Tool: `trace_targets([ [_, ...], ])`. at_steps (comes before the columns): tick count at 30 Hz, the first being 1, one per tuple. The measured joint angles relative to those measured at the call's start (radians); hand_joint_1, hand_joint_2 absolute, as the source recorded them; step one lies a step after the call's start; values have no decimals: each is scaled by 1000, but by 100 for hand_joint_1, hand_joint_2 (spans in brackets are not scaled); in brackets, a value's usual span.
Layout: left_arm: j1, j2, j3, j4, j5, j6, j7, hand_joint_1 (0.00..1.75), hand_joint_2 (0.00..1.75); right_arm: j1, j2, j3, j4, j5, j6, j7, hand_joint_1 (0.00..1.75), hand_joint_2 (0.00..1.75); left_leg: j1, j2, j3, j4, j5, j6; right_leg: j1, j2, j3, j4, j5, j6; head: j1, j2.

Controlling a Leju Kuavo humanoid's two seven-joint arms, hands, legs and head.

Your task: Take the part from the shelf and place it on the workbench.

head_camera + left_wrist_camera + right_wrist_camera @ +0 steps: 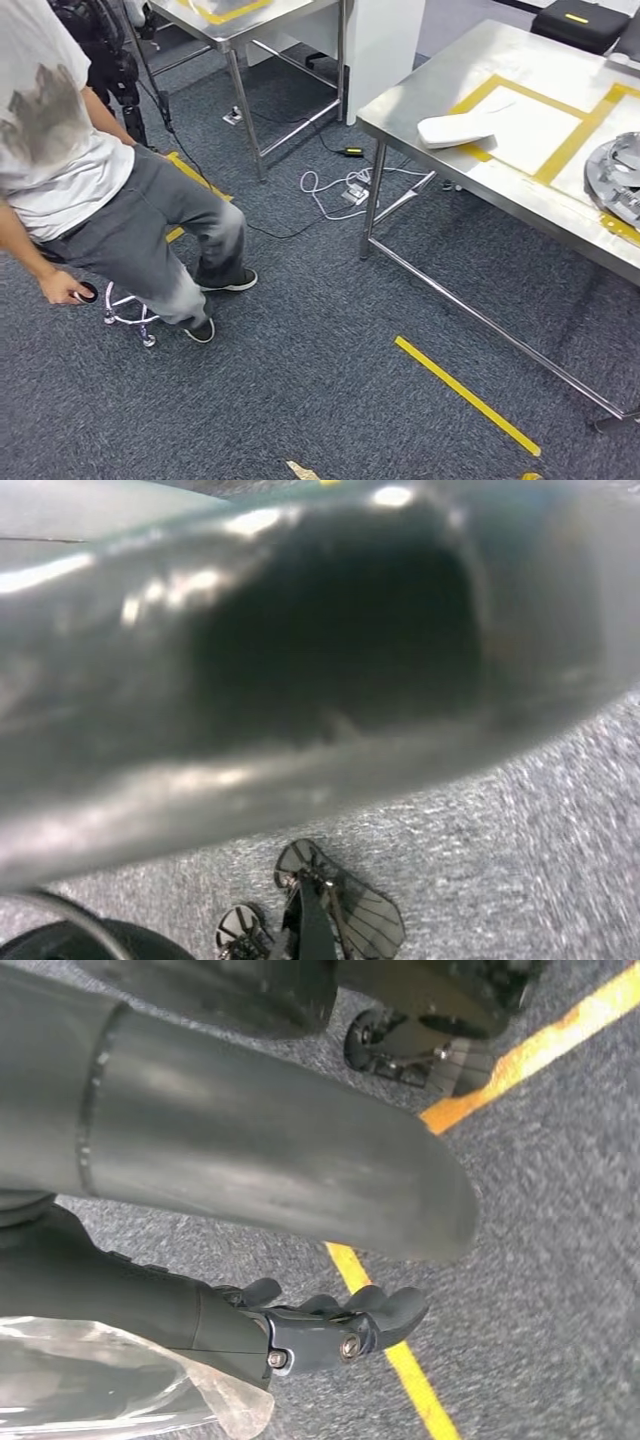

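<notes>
The steel workbench (441, 85) stands at the right of the head view, with yellow tape marking out rectangles on its top. A flat white part (455, 129) lies on it near its left corner, and a grey round metal part (615, 178) lies at the right edge of the picture. In the right wrist view my right hand (332, 1325) hangs over the carpet, its dark fingers stretched out with nothing between them and the thick grey thumb (264, 1150). A clear plastic sheet (113, 1385) shows beside the wrist. In the left wrist view my left hand (302, 670) is a close grey blur.
A person (113, 200) sits on a stool at the left, one hand low near the floor. A second steel table (249, 25) stands at the back. Cables (332, 190) lie on the carpet between the tables. Yellow tape (468, 395) crosses the floor. A black case (581, 22) rests behind the workbench.
</notes>
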Motion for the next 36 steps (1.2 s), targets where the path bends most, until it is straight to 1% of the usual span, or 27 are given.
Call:
trace_targets([
  [1, 2, -1, 1, 0, 0, 0, 0, 0, 0, -1, 0, 2, 0, 7, 3, 0, 0, 0, 1, -10, 2, -5, 3, 6, -2, 3, 1, 2, -5, 5, 1, 0],
  [3, 2, -3, 1, 0, -1, -1, -4, 0, 0, -2, 0, 11, 0, 24, 8, -2, 0, 0, 6, -28, 6, -15, 10, 19, -4, 45, -20, 52, -42, 13, 6, 0],
  [5, 1, -4, 1, 0, -3, -5, -10, 0, 0, 0, 0, 19, 1, 39, 13, -3, 0, 0, 7, -47, 5, -16, 13, 25, -5, 97, -82, 177, -105, 15, 12, 0],
  [6, 1, -4, 1, 0, -3, -7, -11, 0, 0, 2, 0, 23, 1, 48, 14, -2, 0, 0, 7, -59, 4, -16, 14, 27, -5, 108, -115, 241, -126, 16, 12, 0],
  [7, 1, -4, 1, 0, -4, -9, -12, 0, 0, 5, 0, 27, 2, 56, 15, -2, 0, 0, 6, -71, 4, -15, 14, 28, -5, 112, -137, 279, -130, 17, 12, 0],
  [8, 1, -4, 1, 0, -4, -10, -12, 0, 0, 7, 0, 32, 3, 64, 16, 0, 0, 0, 5, -84, 4, -14, 14, 28, -5, 115, -144, 281, -114, 17, 12, 0],
  [10, 1, -4, 1, 0, -4, -12, -12, 0, 0, 8, -2, 40, 3, 73, 15, 2, 0, 0, 5, -110, 4, -9, 12, 26, -6, 128, -103, 176, -39, 15, 13, 0],
  [11, 0, -4, 1, 0, -4, -12, -12, 0, 0, 6, -4, 43, 4, 75, 15, 3, 0, 0, 4, -122, 2, -4, 10, 22, -9, 153, -74, 109, -10, 14, 13, 0],
  [12, 0, -4, 1, 0, -6, -12, -12, 0, 0, 5, -4, 45, 5, 76, 14, 5, 0, 0, 4, -133, -2, 2, 8, 18, -11, 176, -49, 59, 7, 12, 12, 0],
  [13, -1, -4, 1, 0, -8, -11, -10, 0, 0, 5, -5, 46, 5, 76, 14, 8, 0, 0, 5, -142, -8, 8, 8, 12, -12, 194, -35, 31, 10, 9, 11, 0],
  [14, -1, -4, 1, 0, -12, -8, -6, 0, 0, 5, -5, 48, 6, 76, 14, 13, 0, 0, 6, -152, -14, 11, 9, 6, -12, 202, -29, 22, 4, 6, 11, 0],
  [16, 1, -3, 1, 1, -24, 0, 7, 0, 0, 6, -5, 49, 7, 79, 19, 23, 0, 0, 10, -164, -22, 16, 10, -5, -11, 178, -25, 18, 8, -6, 11, 0],
  [18, 1, -1, 1, 3, -36, 8, 20, 0, 0, 6, -5, 52, 7, 89, 25, 21, 0, 0, 9, -129, -43, 61, -18, -16, -13, 151, -20, 11, 11, -20, 5, 0],
  [20, 0, -1, 1, 6, -44, 10, 25, 0, 0, 6, -5, 60, 7, 103, 27, 11, 0, 0, 11, -79, -94, 176, -80, -26, -11, 121, -18, 9, 10, -29, -2, 0],
  [21, -1, 0, 1, 7, -46, 11, 27, 0, 0, 6, -5, 64, 7, 110, 27, 6, 0, 0, 14, -69, -123, 239, -107, -29, -10, 105, -17, 9, 9, -31, -3, 0],
  [22, -1, 0, 1, 8, -48, 10, 27, 0, 0, 7, -5, 66, 7, 115, 27, 4, 0, 0, 17, -64, -142, 281, -119, -31, -9, 89, -16, 9, 7, -31, -3, 0],
  [23, -1, 1, 1, 8, -50, 9, 26, 0, 0, 6, -5, 69, 7, 120, 26, 3, 0, 0, 19, -62, -144, 288, -112, -32, -8, 74, -15, 10, 6, -31, -3, 0],
  [24, -1, 1, 1, 9, -51, 8, 24, 0, 0, 5, -5, 73, 7, 125, 26, 3, 0, 0, 20, -58, -127, 256, -86, -32, -8, 61, -13, 10, 4, -30, -3, 0],
  [25, -1, 2, 1, 9, -49, 7, 21, 0, 0, 3, -5, 77, 7, 129, 26, 3, 0, 0, 20, -46, -95, 193, -51, -31, -8, 49, -10, 10, 1, -27, -3, 0],
  [27, -4, 3, 1, 10, -41, 6, 11, 0, 0, 1, -6, 86, 7, 140, 28, 8, 0, 0, 14, -4, -31, 67, -6, -23, -4, 28, -7, 11, -5, -17, -3, 0],
  [29, -8, 3, 2, 13, -26, 3, 3, 0, 0, -3, -7, 96, 7, 157, 36, 19, 0, 0, 6, 16, -10, 18, -3, -12, 0, 9, -6, 10, -12, -5, -2, 0],
  [30, -9, 3, 5, 15, -19, 3, 1, 0, 0, -6, -8, 102, 7, 167, 42, 23, 0, 0, 4, 7, -12, 15, -2, -6, 0, -1, -1, 9, -13, 0, -2, 0],
  [31, -9, 3, 8, 18, -14, 6, 0, 0, 0, -9, -10, 109, 7, 175, 47, 26, 0, 0, 5, -3, -11, 11, 0, 0, -3, -6, 1, 8, -16, 5, -2, 0],
  [32, -9, 2, 11, 20, -12, 10, 0, 0, 0, -13, -12, 116, 7, 180, 50, 28, 0, 0, 6, -13, -9, 6, 3, 7, -5, 8, 1, 16, -25, 9, -1, 0],
  [33, -9, 2, 14, 23, -11, 13, 1, 0, 0, -16, -14, 120, 7, 182, 53, 28, 0, 0, 8, -22, -7, 1, 6, 14, -7, 32, -9, 41, -44, 13, 2, 0],
  [35, -11, 1, 16, 28, -10, 17, 2, 0, 0, -18, -19, 127, 7, 184, 56, 29, 0, 0, 10, -41, -6, -2, 10, 23, -8, 90, -63, 152, -102, 16, 8, 0],
  [36, -12, 1, 17, 31, -10, 18, 2, 0, 0, -17, -21, 130, 7, 184, 57, 31, 0, 0, 9, -53, -7, -2, 11, 26, -8, 104, -99, 222, -127, 17, 9, 0],
])
